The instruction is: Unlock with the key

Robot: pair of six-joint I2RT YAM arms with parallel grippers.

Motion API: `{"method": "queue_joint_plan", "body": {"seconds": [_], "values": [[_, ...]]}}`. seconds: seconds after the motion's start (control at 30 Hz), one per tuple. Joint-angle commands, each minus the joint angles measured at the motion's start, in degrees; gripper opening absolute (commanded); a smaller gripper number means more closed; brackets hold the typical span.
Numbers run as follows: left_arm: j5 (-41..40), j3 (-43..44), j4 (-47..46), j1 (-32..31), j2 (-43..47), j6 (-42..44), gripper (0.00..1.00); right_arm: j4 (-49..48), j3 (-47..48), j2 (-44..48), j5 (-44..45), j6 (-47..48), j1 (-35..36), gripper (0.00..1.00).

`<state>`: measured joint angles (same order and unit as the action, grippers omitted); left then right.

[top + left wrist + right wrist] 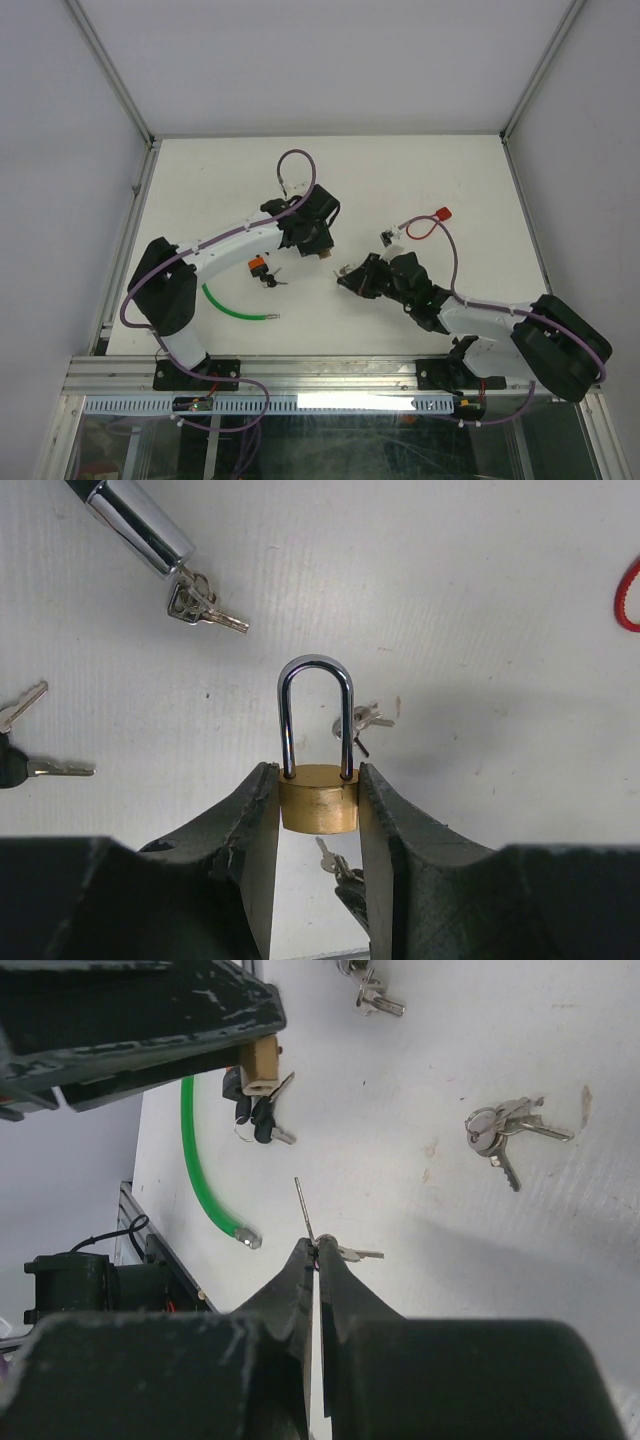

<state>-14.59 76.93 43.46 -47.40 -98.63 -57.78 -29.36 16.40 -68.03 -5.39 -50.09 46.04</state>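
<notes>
At the left of the white table (pixel 450 170), a curved green cable with a metal tip (pixel 232 306) is laid, and a small orange-and-black object (pixel 257 265) is seen just beyond its far end. Next, a small brass padlock with a tall chrome shackle (pixel 320 805) is clamped by its body between the narrowly set fingers of the left gripper (pixel 318 776); both shackle legs are seated in the body. To its right, and apart from it, a thin silver key on a ring (pixel 304 1210) is pinched in the tightly closed right gripper (pixel 317 1250), with the blade pointed away from the fingers. A loose bunch of silver keys (pixel 500 1130) is left on the table farther back, and a red cable (pixel 440 213) beyond.
</notes>
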Motion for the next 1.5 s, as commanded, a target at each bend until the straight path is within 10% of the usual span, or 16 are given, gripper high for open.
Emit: {"method": "queue_joint_plan", "body": {"seconds": [0.0,1.47], "values": [[1.40,-0.78,-3.86,0.17,4.11,-1.19,0.12,-8.31,2.06,-2.34,2.56,-3.26,0.46,0.00],[3.66,-3.53,-6.11,0.04,5.90,-1.72,0.11,-13.08,3.55,-6.91,4.16,-7.60,0.44,0.00]]}}
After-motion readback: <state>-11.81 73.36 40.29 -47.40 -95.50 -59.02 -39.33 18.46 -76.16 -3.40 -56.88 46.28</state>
